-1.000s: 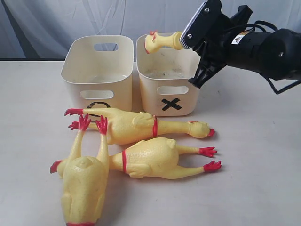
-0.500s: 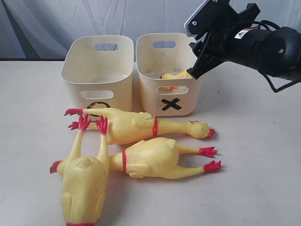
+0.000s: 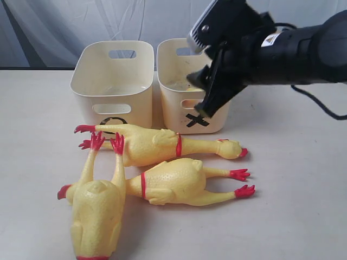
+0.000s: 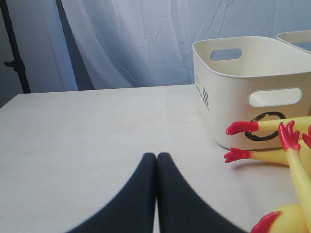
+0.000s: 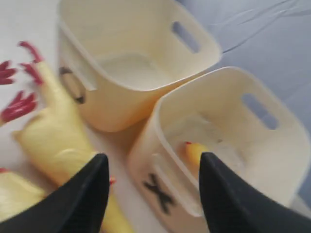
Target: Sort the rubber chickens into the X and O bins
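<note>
Small chicken (image 5: 194,152) lies in the X bin (image 5: 228,76) (right claw (image 5: 153,161) spread, left claw (image 4: 156,156) together).

Near the table's (image 3: 293,189) back edge the O bin (image 3: 114,95) stands just left of the X bin (image 3: 171,105), which holds a small chicken (image 5: 194,153). Three rubber chickens (image 3: 157,143) lie before them toward the front edge, touching one another.

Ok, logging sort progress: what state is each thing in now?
X bin: upright, small chicken inside.
O bin: upright, nothing seen inside.
Small chicken: lying in X bin.
Back chicken: lying on table, unsorted.
Middle chicken: lying on table, unsorted.
Front chicken: lying on table, unsorted.
Left end effector: shut, empty.
Right end effector: open, empty, by X bin.
</note>
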{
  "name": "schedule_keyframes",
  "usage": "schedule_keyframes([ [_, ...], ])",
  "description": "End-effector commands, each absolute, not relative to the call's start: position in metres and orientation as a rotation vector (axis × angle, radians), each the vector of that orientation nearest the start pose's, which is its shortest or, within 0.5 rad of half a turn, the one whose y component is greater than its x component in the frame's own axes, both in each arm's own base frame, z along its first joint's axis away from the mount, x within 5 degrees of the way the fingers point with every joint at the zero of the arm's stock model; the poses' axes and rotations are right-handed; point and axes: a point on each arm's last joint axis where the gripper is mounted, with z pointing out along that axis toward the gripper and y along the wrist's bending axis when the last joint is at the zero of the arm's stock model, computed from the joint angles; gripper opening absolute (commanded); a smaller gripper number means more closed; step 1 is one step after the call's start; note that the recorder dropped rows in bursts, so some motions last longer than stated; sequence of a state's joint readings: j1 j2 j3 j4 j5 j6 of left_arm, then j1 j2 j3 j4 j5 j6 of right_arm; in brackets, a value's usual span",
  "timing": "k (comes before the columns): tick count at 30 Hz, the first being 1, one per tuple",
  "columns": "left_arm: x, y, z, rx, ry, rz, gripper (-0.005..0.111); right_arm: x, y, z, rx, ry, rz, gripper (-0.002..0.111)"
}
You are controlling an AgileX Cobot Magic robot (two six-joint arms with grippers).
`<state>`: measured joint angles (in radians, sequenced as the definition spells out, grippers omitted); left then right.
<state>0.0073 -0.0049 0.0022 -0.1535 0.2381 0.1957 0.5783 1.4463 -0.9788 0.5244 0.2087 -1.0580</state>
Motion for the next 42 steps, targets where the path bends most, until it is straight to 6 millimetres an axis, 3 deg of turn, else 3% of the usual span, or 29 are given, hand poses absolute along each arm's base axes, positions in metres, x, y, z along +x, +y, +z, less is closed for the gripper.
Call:
schedule_keyframes([
  [1,0.056,-0.003,0.192,0.059,1.712,0.010,0.000,0.243,0.200,0.285,-1.216,1.859,0.342,0.053],
  [8,0.056,-0.003,0.192,0.059,1.712,0.010,0.000,0.219,0.221,0.284,-1.188,1.942,0.625,0.053],
  [17,0.056,-0.003,0.192,0.059,1.712,0.010,0.000,0.196,0.238,0.282,-1.327,1.915,0.699,0.053],
  [42,0.056,-0.003,0.192,0.059,1.712,0.010,0.000,0.195,0.242,0.275,-1.314,1.966,0.764,0.053],
])
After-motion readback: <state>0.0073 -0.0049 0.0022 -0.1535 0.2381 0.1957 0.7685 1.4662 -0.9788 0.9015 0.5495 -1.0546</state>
